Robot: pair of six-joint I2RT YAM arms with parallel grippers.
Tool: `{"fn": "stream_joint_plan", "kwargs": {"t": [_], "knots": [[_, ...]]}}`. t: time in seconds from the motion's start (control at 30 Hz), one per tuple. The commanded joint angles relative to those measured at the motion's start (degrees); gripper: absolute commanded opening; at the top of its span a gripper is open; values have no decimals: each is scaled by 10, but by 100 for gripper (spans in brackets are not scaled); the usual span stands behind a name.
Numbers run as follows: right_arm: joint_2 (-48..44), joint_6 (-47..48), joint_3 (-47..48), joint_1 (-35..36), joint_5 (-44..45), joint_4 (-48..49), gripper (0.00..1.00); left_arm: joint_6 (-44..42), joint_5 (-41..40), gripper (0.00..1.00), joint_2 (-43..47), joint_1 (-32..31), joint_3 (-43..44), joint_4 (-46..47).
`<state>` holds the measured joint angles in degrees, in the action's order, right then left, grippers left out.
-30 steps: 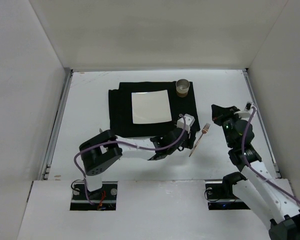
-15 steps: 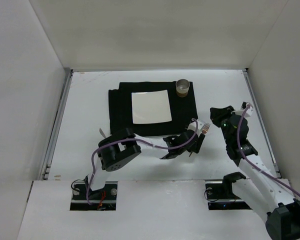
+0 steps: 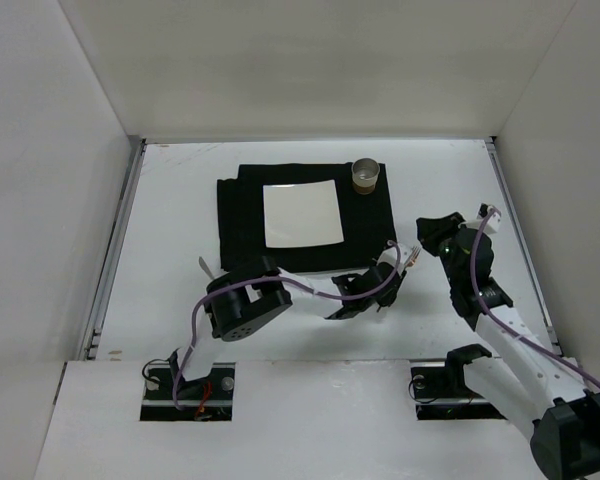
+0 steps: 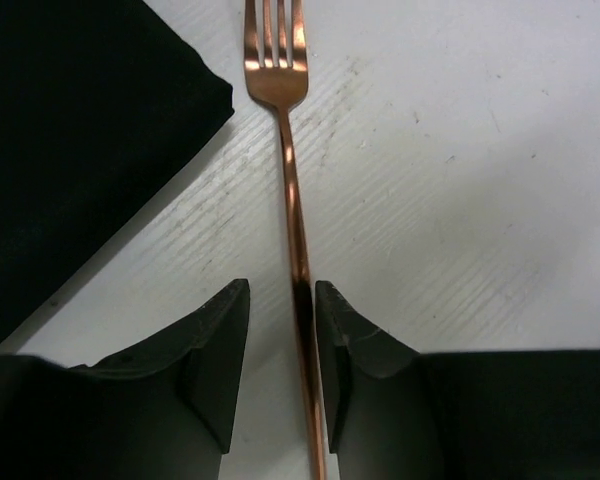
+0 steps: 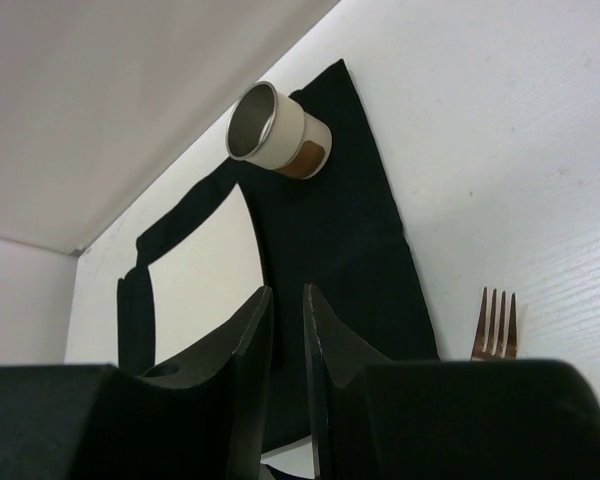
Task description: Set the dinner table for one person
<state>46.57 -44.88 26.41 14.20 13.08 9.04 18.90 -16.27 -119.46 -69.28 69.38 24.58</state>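
Note:
A copper fork (image 4: 290,190) lies on the white dinner table (image 3: 180,220), just right of the black cloth mat (image 3: 242,215). My left gripper (image 4: 280,290) is low over the fork handle, jaws open on either side of it. The right jaw touches the handle and a gap shows on the left. In the top view the left gripper (image 3: 390,278) covers the handle and only the fork's tines (image 3: 411,256) show. My right gripper (image 3: 427,228) hovers just right of the fork, jaws nearly together and empty (image 5: 287,292).
A white square plate (image 3: 302,213) lies on the mat. A small metal cup (image 3: 365,176) stands at the mat's far right corner. White walls enclose the table on three sides, and metal rails run along its left and right edges.
My left gripper has moved down and now straddles the fork handle. The right gripper has shifted slightly down. The fork has stayed in place.

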Motion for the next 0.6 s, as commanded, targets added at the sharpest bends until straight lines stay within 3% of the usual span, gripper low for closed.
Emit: {"fn": "stream_joint_plan", "kwargs": {"t": [0.0,0.3,0.4,0.57], "knots": [[-7,-3,7,-2,-3,29,25,-11,-3,27,-18,-6,22,-19],[-12,-4,4,-6,-13,30,25,-39,-40,18,-32,-23,16,-31],[-21,-3,3,-7,-12,30,25,-58,-79,10,-39,-32,22,-38],[-29,-4,-2,-20,-13,27,24,-85,-122,5,15,-51,-10,-39]]}}
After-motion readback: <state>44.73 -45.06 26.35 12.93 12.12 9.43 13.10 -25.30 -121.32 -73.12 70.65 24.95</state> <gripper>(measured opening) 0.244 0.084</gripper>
